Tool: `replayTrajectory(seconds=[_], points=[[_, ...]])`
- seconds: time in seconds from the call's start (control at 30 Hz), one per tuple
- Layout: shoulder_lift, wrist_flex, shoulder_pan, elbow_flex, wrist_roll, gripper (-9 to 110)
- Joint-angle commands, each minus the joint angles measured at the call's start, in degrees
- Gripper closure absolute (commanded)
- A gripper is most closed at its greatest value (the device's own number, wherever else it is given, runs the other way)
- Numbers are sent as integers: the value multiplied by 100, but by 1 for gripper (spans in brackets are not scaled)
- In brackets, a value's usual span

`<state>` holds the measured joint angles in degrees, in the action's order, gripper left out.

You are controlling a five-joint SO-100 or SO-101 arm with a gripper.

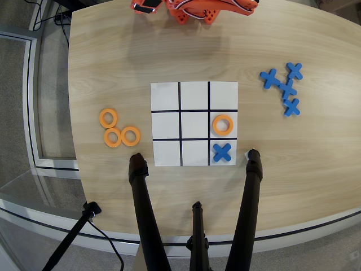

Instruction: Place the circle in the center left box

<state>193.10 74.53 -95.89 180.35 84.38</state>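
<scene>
An orange ring (223, 125) lies flat inside the middle-row, right-column cell (215, 114) of the black-lined 3x3 grid sheet (166, 96). Three identical orange rings (119, 129) lie in a cluster on the table to the left of the sheet. The orange arm (192, 10) is folded at the top edge of the overhead view, far from the sheet. Only part of it shows, and its jaws cannot be made out. Nothing is seen held.
A blue X (223, 152) lies in the bottom-right cell. Several blue X pieces (285, 87) lie on the table at the right. Black tripod legs (141, 209) rise over the table's near edge. The wooden table (113, 68) ends at the left and the bottom.
</scene>
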Motion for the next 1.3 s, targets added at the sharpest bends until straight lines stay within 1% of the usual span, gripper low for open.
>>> replayTrajectory(seconds=[0.0,0.2,1.27], points=[[-53,53,53,316,220,102],[79,18,220,316,290,101],[123,0,211,316,272,101]])
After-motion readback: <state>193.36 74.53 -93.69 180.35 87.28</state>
